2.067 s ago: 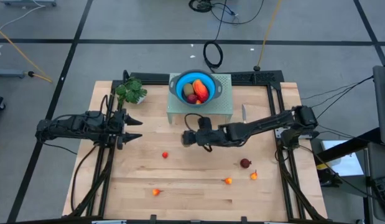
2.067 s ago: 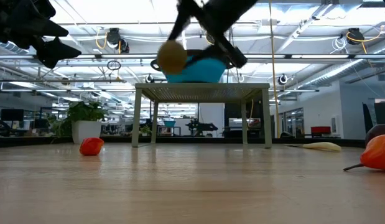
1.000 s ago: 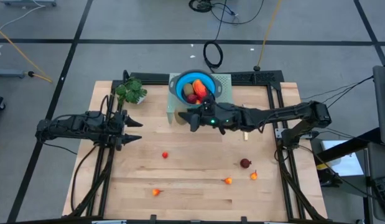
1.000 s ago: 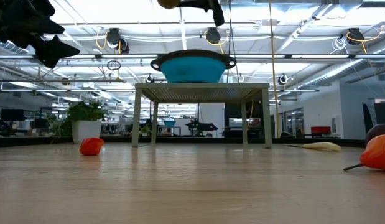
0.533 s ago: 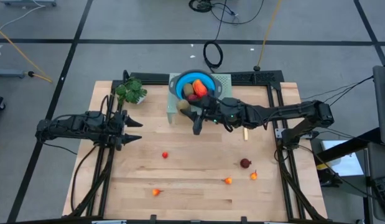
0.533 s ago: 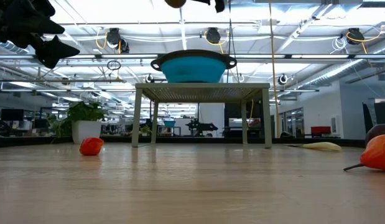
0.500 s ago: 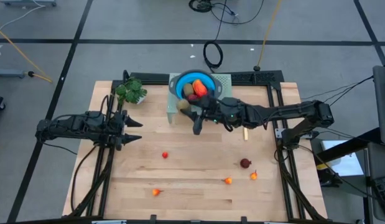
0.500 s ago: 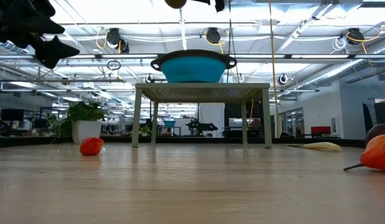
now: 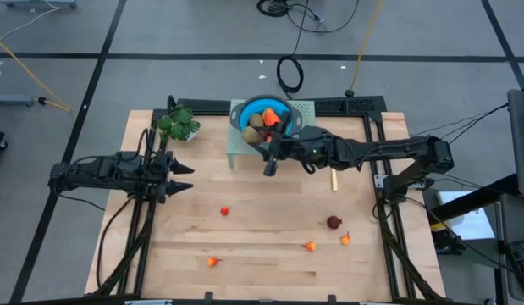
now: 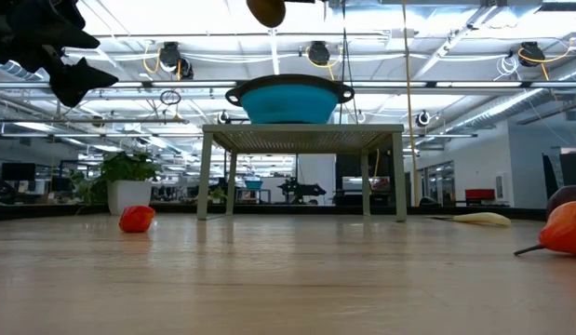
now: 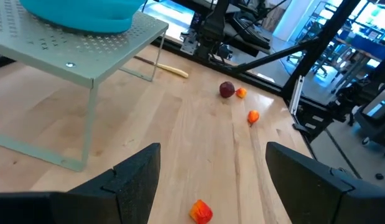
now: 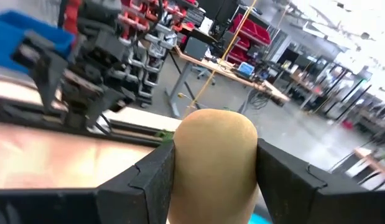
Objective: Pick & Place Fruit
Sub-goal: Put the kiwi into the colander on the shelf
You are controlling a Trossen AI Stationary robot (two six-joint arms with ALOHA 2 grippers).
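Landmark is the blue bowl (image 9: 265,115) on the pale perforated metal stand (image 9: 300,140); everything placed off that. Nearest the front edge of the wooden worktop (image 9: 262,254), well apart from the bowl, loose fruit not yet collected: a tiny orange-red piece (image 9: 213,262) front-left of the bowl, another tiny one (image 9: 310,246) and one with a stalk (image 9: 345,240) front-right, a dark red round one (image 9: 333,223) just behind those, and a small red one (image 9: 224,212) in front of the bowl. Left gripper (image 9: 179,176) waits well to the left of the bowl, jaws spread, holding nothing. A slim knife (image 9: 334,180) lies right of the stand. Right gripper (image 9: 263,146) sits right at the bowl's front rim, jaws pinching a brown kiwi (image 12: 211,158), matte, fuzzy-looking, oval, raised above the bowl in the low view. Bowl is smooth plastic-looking with handles and already holds a long orange-red piece (image 9: 271,117), another brownish piece and something dark red. A green leafy bunch (image 9: 178,124) sits left of the bowl at the back. Judged: roughly half done, kiwi about to be dropped, five small pieces left on the worktop.
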